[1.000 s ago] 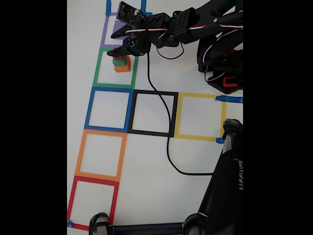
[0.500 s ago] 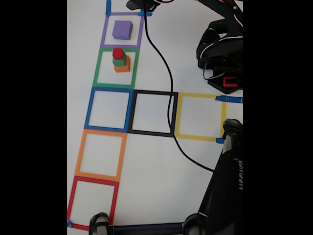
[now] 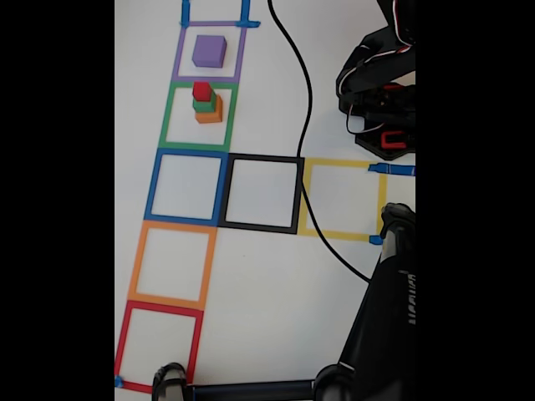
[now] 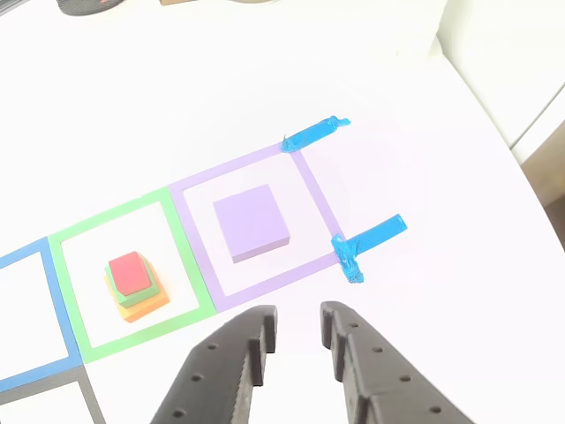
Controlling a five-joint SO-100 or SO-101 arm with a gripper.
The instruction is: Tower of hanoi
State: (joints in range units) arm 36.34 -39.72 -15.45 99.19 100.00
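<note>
Desk (image 3: 267, 276) is plain white and carries a run of taped square outlines: purple, green, blue, orange and red in one column in the fixed view, with black and yellow squares branching off beside the blue one. Blue tape tabs mark the far corners of the purple outline. A black cable (image 3: 303, 125) trails across the surface and over the yellow outline. The arm base (image 3: 380, 92) stands at the right edge of that view, well apart from the cubes.

Purple cube (image 4: 252, 222), the biggest, sits alone inside the purple square, flat on the desk; judged as the free base piece awaiting the others. Orange cube (image 4: 146, 305) lies in the green square with the green cube (image 4: 152, 284) on it and the red cube (image 4: 129, 272) on top, a tidy stack in size order, as the puzzle requires.

Gripper (image 4: 296, 334) hangs above bare desk near the purple square, jaws narrowly parted, holding nothing
</note>
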